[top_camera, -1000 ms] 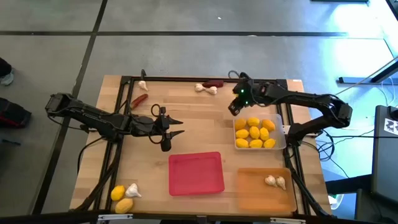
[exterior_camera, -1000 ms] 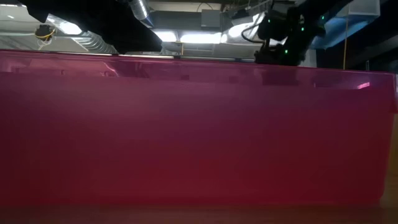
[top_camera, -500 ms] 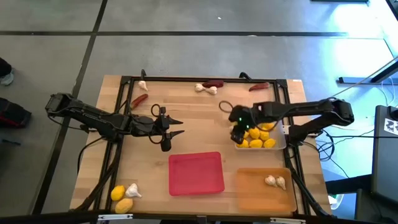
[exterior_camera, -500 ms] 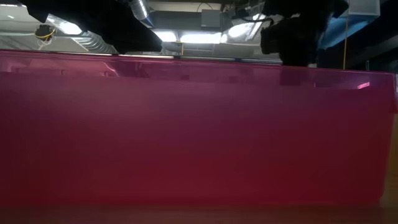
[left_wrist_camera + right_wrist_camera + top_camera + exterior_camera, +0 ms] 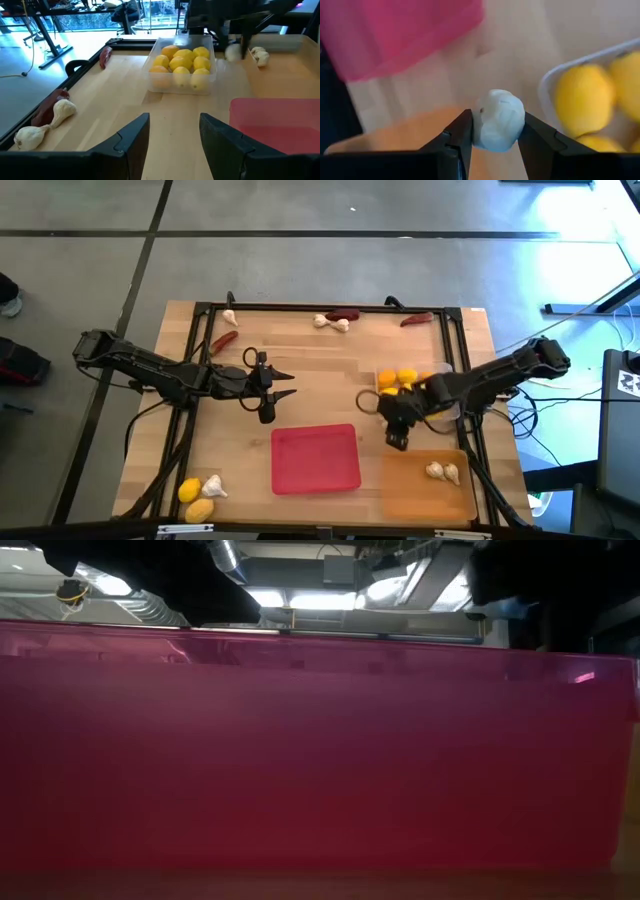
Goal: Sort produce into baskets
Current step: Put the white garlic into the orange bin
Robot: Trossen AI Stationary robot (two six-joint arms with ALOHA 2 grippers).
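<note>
While the left gripper (image 5: 283,385) waits with fingers parted and nothing between them over bare wood behind the red tray (image 5: 316,459), the right gripper (image 5: 397,437) hangs between the clear tray (image 5: 450,408) of lemons (image 5: 182,61) and the orange tray (image 5: 425,493), its fingers closed on a garlic bulb (image 5: 498,120). Two garlic bulbs (image 5: 443,471) lie in the orange tray. Loose on the table: peppers (image 5: 222,341) and garlic at the far edge, a lemon, a potato and a garlic at the near left corner.
</note>
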